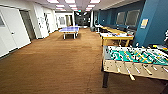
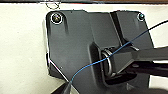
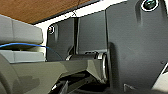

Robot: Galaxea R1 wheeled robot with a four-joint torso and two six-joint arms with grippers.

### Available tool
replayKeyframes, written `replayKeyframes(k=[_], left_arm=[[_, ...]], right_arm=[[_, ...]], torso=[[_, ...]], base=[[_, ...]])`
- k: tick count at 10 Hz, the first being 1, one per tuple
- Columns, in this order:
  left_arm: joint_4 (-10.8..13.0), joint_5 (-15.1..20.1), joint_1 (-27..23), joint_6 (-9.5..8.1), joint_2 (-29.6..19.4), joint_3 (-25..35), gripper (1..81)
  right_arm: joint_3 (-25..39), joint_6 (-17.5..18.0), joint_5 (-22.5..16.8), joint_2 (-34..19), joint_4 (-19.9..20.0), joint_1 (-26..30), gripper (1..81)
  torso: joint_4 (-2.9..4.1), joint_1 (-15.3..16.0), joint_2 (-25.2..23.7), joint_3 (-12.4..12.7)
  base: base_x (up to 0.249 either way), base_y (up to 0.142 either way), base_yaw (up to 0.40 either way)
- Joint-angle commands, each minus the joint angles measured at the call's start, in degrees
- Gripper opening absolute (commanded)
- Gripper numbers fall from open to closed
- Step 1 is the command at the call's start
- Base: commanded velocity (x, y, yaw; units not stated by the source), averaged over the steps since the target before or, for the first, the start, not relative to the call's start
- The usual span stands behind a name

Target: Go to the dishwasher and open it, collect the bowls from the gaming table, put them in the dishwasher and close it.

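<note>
Ahead, brown carpet (image 1: 55, 65) runs down a long room. Close on the right stands a foosball table (image 1: 136, 58), yellow-topped tables (image 1: 116, 37) beyond it, a ping-pong table (image 1: 69, 30) farther off. Whether either gripper is open or holding anything, I cannot tell.

The location is an office recreation room. A table-football table (image 1: 135, 61), a table-tennis table (image 1: 69, 30) and yellow-topped desks (image 1: 116, 37) stand on brown carpet (image 1: 55, 65). Ceiling light panels (image 1: 72, 3) run overhead.
</note>
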Motion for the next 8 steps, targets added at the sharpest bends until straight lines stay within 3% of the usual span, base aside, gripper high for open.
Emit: replayKeyframes(k=[1,3,8], left_arm=[[0.7,3.0,-2.0,0.05,-0.9,0.1,81.1],[0.5,3.0,-2.0,0.05,-0.7,0.1,81.1],[-0.3,2.9,-1.6,-0.13,-0.5,0.1,81.1]], right_arm=[[0.7,-0.2,-2.8,0.0,-0.8,2.3,81.1],[0.5,-0.2,-2.8,0.0,-1.1,2.3,81.1],[-0.1,-0.2,-2.8,0.0,-1.2,2.0,81.1]], torso=[[0.00,0.0,0.0,0.0],[0.00,0.0,0.0,0.0],[0.00,0.0,0.0,0.0]], base=[[0.000,0.000,0.306],[0.000,0.000,0.081],[0.000,0.000,-0.077]])
